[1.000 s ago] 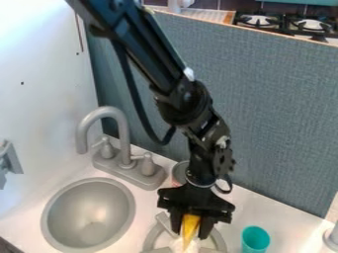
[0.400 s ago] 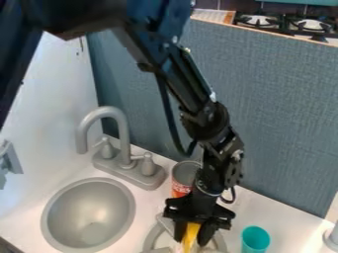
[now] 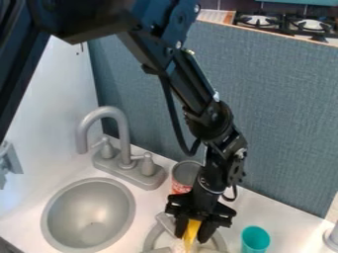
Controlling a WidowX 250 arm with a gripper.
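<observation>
Yellow item [image 3: 192, 230] is clamped in the claw [image 3: 193, 234], held low at the grey ring [image 3: 149, 241], near the can [image 3: 186, 174] and cup [image 3: 255, 240]. Grasp is judged done; release is left.

A white tabletop [image 3: 149, 201] spans the lower part of the frame and meets the upright panels behind it. A round grey basin [image 3: 89, 217] is sunk into it at lower left. Just beyond the basin's upper right side stands a grey faucet [image 3: 123, 133] with a curved spout and two handles on one base plate. Right of that base, near the frame's lower middle, an open can with a red and white side [image 3: 182, 187] stands upright. Below it, a round grey fixture [image 3: 149, 240] is partly hidden at the bottom edge. A teal cup [image 3: 255, 240] stands upright at lower right, well apart from a pale grey object [image 3: 332, 238] cut off by the right edge.
</observation>
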